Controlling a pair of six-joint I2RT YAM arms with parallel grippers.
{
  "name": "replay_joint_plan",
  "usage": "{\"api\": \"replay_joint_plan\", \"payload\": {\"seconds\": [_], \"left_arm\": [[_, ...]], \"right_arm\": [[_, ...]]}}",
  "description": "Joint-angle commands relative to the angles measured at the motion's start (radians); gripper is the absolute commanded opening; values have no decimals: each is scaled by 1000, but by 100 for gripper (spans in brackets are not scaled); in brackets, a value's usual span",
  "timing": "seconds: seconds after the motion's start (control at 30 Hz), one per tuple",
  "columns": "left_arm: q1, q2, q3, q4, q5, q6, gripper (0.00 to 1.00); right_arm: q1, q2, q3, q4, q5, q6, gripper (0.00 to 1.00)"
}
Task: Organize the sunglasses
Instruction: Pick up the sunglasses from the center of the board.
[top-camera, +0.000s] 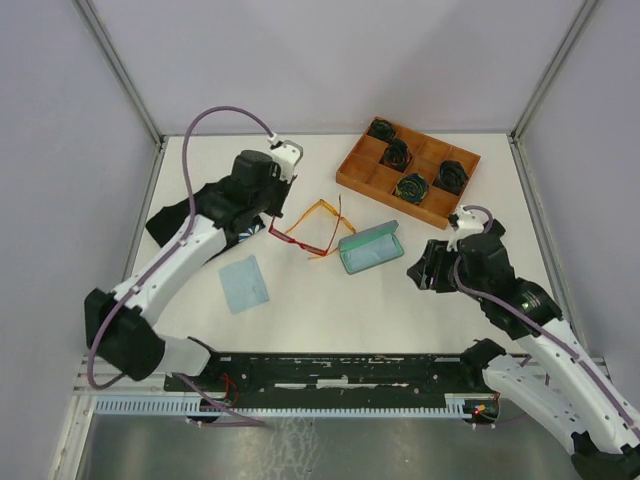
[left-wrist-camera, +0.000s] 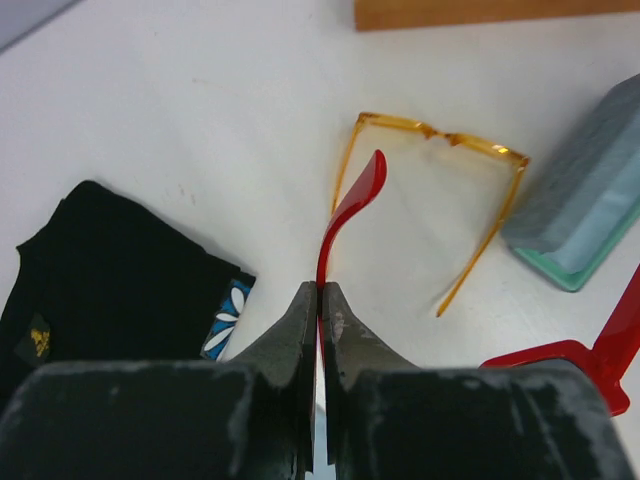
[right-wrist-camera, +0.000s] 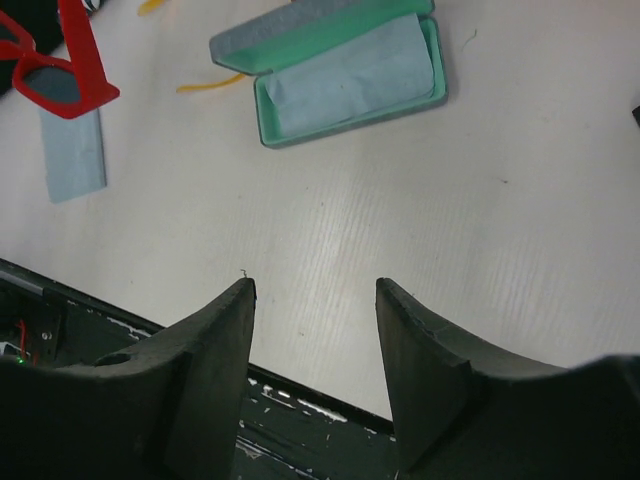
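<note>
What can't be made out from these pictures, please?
- Top view: the left arm covers most of the black item.
- Top view: the dark objects in the wooden tray are too small to identify.
- Left wrist view: the front of the red sunglasses is cut off by the right edge; the shut fingers hide part of the gripped temple.
- Right wrist view: the orange sunglasses show only temple tips; the case and top edge hide the rest.

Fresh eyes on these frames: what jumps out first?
The bright red sunglasses at table centre stand out, with one temple pinched between the shut fingers of the left gripper. Just right of them lies the open teal case with a light blue cloth inside, and the orange sunglasses lie close by. The right gripper hangs open over the table, holding nothing.
</note>
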Motion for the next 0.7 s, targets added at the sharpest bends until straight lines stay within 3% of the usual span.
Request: {"api": "replay_joint_plan", "payload": {"seconds": [0.0, 0.17, 0.43, 0.67], "left_arm": [[-7, -185, -98, 248, 136, -83, 3], [-25, -300, -279, 477, 246, -111, 3], [-155, -435, -533, 780, 306, -86, 3], [-162, -512, -686, 1048, 457, -70, 3]], "right_arm": [[-5, -67, 74, 43, 64, -16, 60], [-3, -97, 94, 30, 87, -8, 60], [-5, -94, 89, 9, 90, -16, 62], [-4, -68, 105, 31, 56, -35, 65]]}}
